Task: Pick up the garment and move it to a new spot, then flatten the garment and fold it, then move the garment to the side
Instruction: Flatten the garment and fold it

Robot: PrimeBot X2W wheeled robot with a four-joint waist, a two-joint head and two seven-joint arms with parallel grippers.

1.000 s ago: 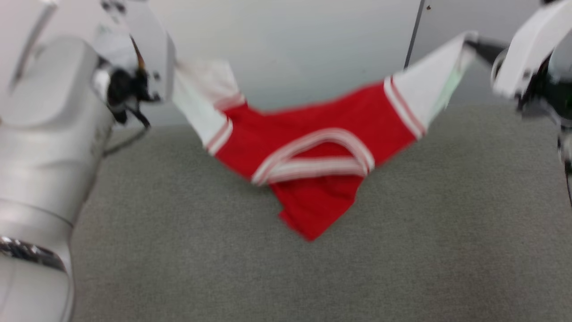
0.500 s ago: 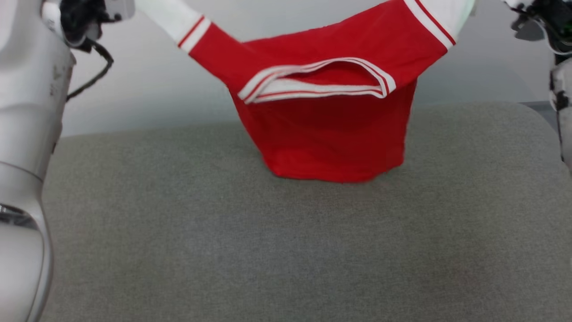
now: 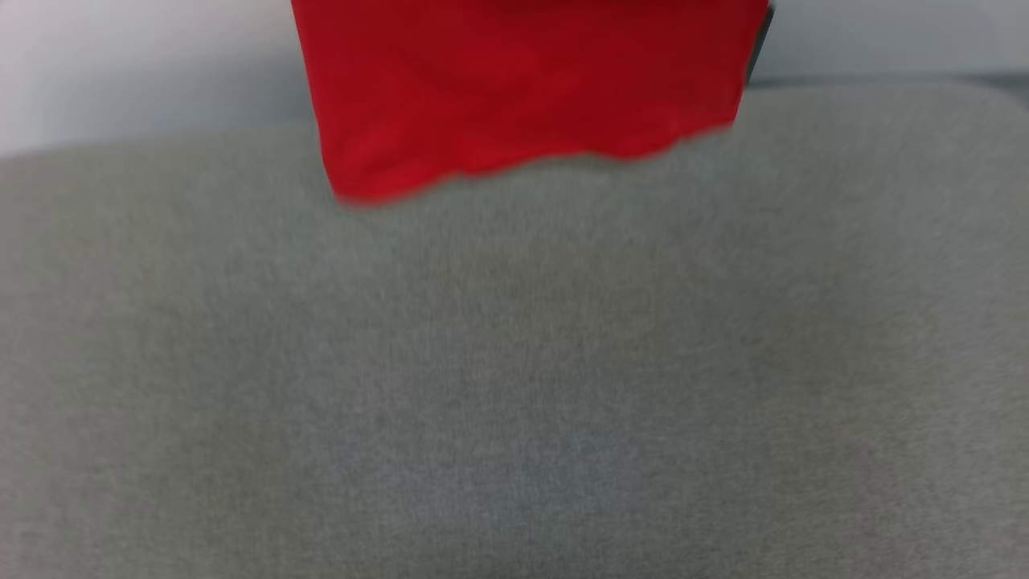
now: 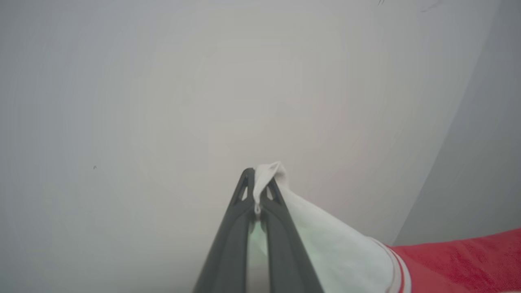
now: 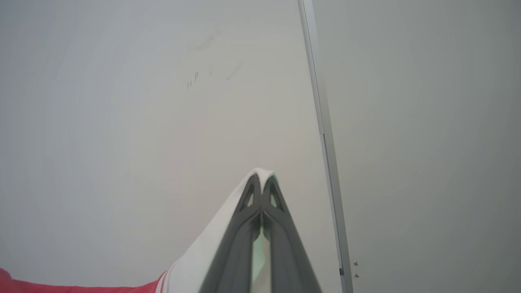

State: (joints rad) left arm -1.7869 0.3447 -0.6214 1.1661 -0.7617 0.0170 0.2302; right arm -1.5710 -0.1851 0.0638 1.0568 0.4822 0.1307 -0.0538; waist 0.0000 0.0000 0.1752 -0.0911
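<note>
The garment, a red shirt with white sleeves, hangs in the air above the grey table; in the head view its red lower part and wavy hem show at the top middle. In the left wrist view my left gripper is shut on the tip of a white sleeve, and red cloth trails off at the lower right. My right gripper is shut on the other white sleeve, whose red-striped cuff runs to the lower left.
The grey fabric-covered table fills most of the head view, with its far edge near the hem. Behind stands a pale wall. A thin vertical metal strip runs down the wall in the right wrist view.
The garment has gone up: a second ago it sagged with its body touching the table, now its hem hangs free. Both arms have left the head view.
</note>
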